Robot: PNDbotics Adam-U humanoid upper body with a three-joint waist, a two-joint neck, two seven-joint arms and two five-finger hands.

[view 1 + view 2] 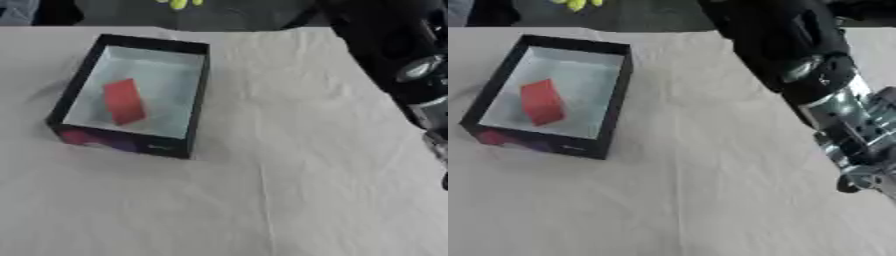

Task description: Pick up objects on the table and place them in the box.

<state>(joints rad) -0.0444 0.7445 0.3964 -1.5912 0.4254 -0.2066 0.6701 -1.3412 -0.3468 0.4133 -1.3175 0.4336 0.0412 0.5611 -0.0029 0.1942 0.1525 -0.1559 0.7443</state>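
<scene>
Pale cloth covers the worktop (289,200) in the left eye view, creased lightly, with one long fold running from the middle toward the near edge. Beyond its far edge lies a dark strip of room, where a small yellow-green thing (179,3) shows at the top border — too little of it to name. One box (199,85) stands on the left half of the cloth: black walls, a pale inside, coloured print on its near outer wall. One red block (123,101) lies inside it, tilted, toward the left side of the floor. No other loose object shows on the cloth. At the right edge the right arm (394,45) comes down from the upper corner, black above and silver lower down, cut off by the border.

Right eye view: the same cloth, box and single red block sit further left, and the right arm shows more fully — a thick black upper part, a silver joint, then a silver and black elbow at the right border. It hangs over the cloth, well apart from the box. The right hand itself lies past the border, so whether its fingers are spread or curled cannot be told. The left hand shows in neither view.
</scene>
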